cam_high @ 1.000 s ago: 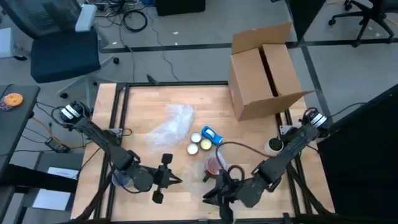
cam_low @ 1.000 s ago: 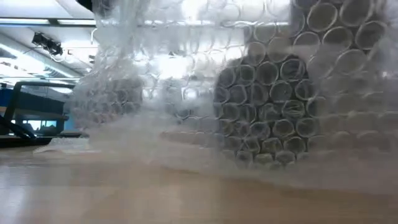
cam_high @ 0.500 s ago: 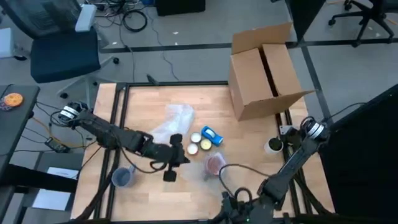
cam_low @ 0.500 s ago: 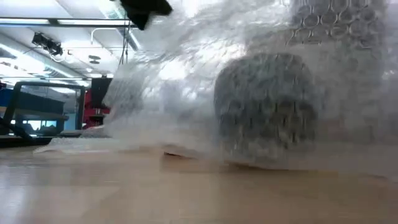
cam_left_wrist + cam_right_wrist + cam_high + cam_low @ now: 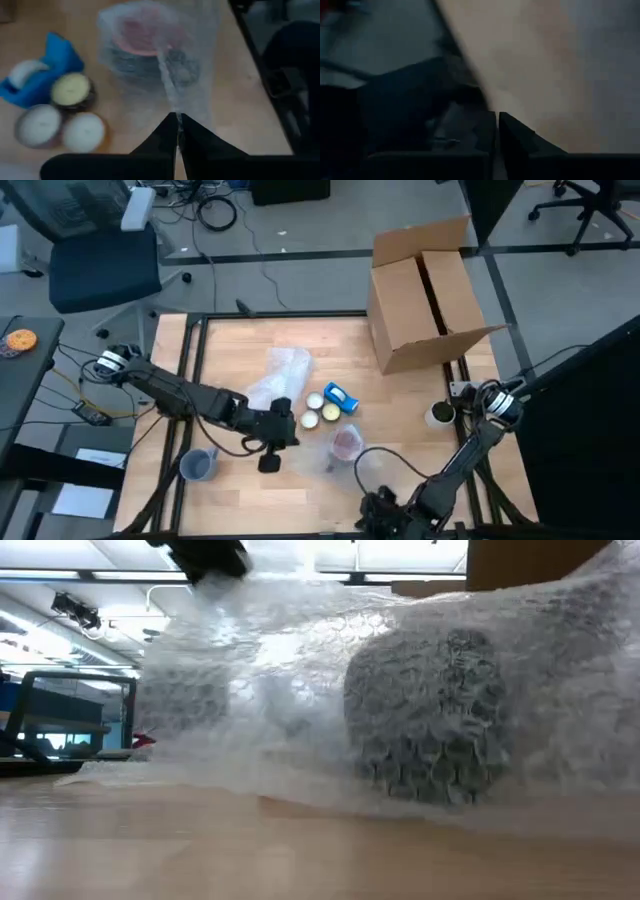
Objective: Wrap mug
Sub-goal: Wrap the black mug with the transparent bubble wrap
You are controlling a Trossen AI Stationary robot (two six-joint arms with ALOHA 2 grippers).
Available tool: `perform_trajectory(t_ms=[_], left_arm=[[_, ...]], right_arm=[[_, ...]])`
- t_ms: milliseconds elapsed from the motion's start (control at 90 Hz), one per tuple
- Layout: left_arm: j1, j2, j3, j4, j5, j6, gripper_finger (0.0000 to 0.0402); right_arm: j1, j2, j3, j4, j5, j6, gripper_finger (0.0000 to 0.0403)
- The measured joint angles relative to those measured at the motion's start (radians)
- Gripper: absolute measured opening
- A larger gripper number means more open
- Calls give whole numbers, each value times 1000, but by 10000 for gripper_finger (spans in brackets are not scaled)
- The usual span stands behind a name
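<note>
The left gripper (image 5: pixel 177 131) is closed on an edge of the bubble wrap (image 5: pixel 187 65), its two fingers pinched together with the film caught between them. In the high view it sits mid-surface (image 5: pixel 275 438), just beside the mug (image 5: pixel 346 444). The mug stands under the wrap, near the candles (image 5: pixel 320 416) and a blue tape holder (image 5: pixel 341 396); the low view shows its dark printed side (image 5: pixel 430 715) veiled by bubbles on the near face. So the sheet is draped over and partly around the mug, but it looks loose and open at the base: tucking and closing the wrap is left, as far as I can judge.

The right gripper (image 5: pixel 496 131) has its fingers together with nothing between them, at the near edge of the surface (image 5: pixel 395 508).

Against a second ago, the left arm has shifted only slightly, the right arm has pulled back toward the edge, and the wrap, then held high, now lies lower over the mug.
</note>
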Motion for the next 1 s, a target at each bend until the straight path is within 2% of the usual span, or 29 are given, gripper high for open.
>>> perform_trajectory(t_ms=[156, 344, 556, 689, 856, 1000], left_arm=[[-52, 0, 0, -1, 23, -20, 0], [-115, -1, 0, 45, 45, -27, 0], [-155, -1, 0, 324, 176, -17, 0], [-152, -1, 0, 387, 203, 14, 0], [-152, -1, 0, 392, 204, 30, 0], [-153, -1, 0, 397, 202, 32, 0]], right_arm=[[-30, -13, 2, -200, -21, 110, 0], [-72, -16, 31, -348, -52, 115, 0], [-116, -16, 124, -529, -47, 65, 0], [-139, -16, 209, -662, -21, 43, 0], [-170, -16, 267, -711, 72, -30, 0], [-222, -12, 268, -703, 82, -78, 0]])
